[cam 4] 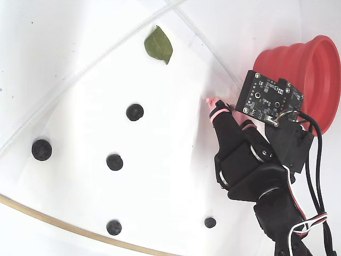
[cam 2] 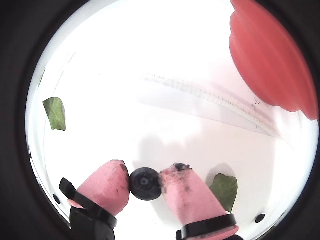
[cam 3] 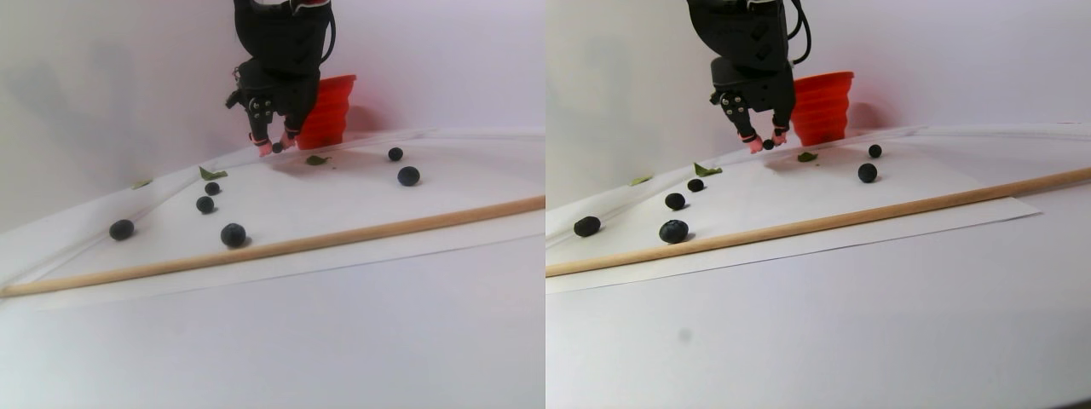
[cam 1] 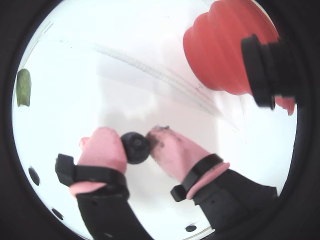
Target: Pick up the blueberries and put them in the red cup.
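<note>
White table (cam 3: 341, 341) carries paper sheet (cam 4: 160, 176), wooden dowel (cam 3: 341, 239), red cup (cam 4: 319, 69), loose blueberries (cam 4: 41, 150), green leaves (cam 4: 159, 45).

Fixed view: cup (cam 4: 314, 69) at right edge, arm just left of it & below. Leaf (cam 4: 159, 46) top centre. Five berries (cam 4: 135, 112) spread over sheet (cam 4: 160, 160) left of arm. Rod (cam 4: 53, 221) along bottom, beyond lowest berries.

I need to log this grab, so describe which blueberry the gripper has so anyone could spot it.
Find the red cup at the back of the white sheet in the stereo pair view. Just in front of it the gripper hangs, pink fingertips pinching one blueberry. It alone is off the sheet; the others lie loose.
</note>
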You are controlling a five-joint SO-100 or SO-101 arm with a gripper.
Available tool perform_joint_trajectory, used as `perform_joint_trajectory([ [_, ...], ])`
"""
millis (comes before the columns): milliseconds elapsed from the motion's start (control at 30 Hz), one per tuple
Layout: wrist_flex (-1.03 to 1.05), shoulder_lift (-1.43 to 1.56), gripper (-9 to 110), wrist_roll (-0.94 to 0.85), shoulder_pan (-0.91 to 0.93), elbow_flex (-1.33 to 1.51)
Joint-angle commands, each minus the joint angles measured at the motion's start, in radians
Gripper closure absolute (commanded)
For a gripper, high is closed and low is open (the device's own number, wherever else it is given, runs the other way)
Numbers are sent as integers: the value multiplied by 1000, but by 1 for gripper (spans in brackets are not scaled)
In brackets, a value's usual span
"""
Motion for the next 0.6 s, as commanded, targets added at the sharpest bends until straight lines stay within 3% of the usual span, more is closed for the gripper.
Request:
perform_joint_trajectory([
  [0,25,167,90,12,-29,-3],
  [567,129,327,90,40,-32,23],
])
